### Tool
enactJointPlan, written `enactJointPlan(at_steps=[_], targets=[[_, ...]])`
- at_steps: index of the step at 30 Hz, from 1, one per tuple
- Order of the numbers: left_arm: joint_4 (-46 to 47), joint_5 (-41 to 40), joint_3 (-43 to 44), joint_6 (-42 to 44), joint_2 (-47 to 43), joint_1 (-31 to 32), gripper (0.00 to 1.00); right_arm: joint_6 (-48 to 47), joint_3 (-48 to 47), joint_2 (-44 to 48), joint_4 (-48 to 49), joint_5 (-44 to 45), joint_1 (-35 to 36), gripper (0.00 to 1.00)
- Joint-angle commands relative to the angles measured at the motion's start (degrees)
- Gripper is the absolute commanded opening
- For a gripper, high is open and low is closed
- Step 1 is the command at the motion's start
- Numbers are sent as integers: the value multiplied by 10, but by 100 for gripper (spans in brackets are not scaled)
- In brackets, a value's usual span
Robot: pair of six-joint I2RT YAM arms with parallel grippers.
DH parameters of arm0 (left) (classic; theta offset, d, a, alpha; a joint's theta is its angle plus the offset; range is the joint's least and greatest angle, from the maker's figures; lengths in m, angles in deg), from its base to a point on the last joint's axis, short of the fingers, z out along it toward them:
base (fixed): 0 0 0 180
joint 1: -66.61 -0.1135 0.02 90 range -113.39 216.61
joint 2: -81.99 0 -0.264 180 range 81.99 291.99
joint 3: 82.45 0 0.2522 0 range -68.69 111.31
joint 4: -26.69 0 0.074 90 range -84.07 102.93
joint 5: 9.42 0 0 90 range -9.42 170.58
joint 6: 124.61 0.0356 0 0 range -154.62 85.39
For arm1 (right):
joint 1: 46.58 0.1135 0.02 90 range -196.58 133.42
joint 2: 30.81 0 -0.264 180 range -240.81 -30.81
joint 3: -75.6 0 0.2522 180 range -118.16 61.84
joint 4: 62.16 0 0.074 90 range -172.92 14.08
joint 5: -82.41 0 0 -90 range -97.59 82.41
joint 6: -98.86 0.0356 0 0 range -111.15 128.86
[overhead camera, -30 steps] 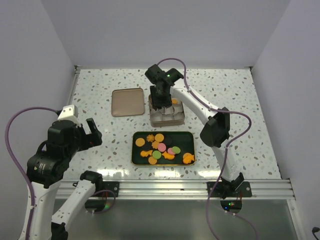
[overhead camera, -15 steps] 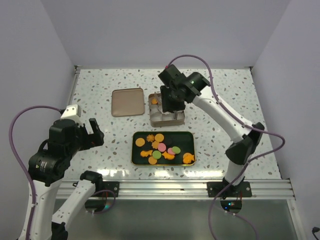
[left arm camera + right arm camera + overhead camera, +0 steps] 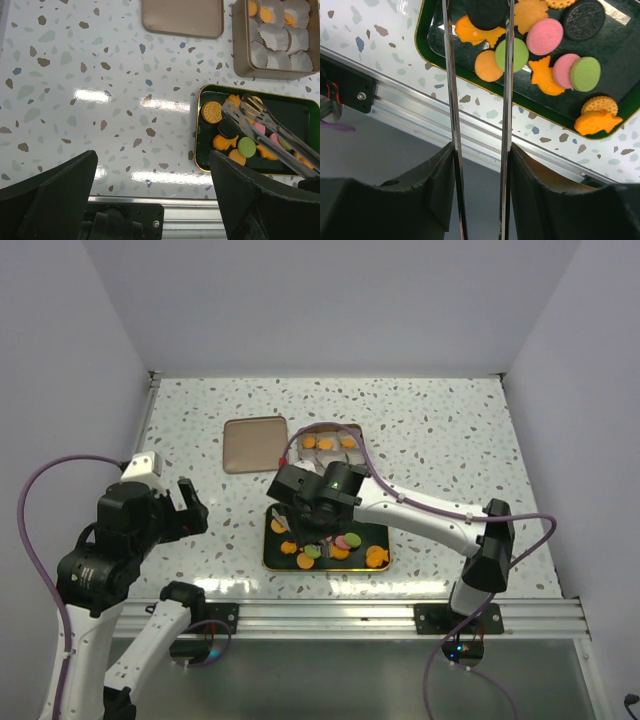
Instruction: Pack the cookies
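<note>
The cookies (image 3: 322, 543) lie mixed on a dark green tray (image 3: 376, 511): orange rounds and fish shapes, pink and green rounds, and dark ones. Three orange cookies (image 3: 327, 443) sit in white paper cups inside a gold tin (image 3: 357, 478). My right gripper (image 3: 300, 516) (image 3: 481, 146) is shut on metal tongs (image 3: 507, 75) (image 3: 260, 127). The tong blades stand apart over the tray's left end, with a black cookie (image 3: 486, 12) lying between them. Left of the tray, my left gripper (image 3: 185, 502) (image 3: 153, 160) hangs open and empty above the table.
The tin's flat lid (image 3: 254, 444) (image 3: 182, 17) lies on the speckled table left of the tin. Several empty paper cups (image 3: 287, 45) fill the tin's nearer rows. An aluminium rail (image 3: 330, 615) runs along the near table edge.
My right arm has swung back from over the tin to the tray's left end, carrying the tongs. Orange cookies now show in the tin's far row. The left arm has hardly moved.
</note>
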Motion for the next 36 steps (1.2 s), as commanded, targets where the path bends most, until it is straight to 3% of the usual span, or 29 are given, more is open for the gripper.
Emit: enactJointPlan(at_steps=[1,36], targets=[[24,6,-1,10,-7,3,100,22,-21,-19,22,9,13,47],[14,-12,5,4,-28,3,100,-19,-78,-139,-18,4,30,51]])
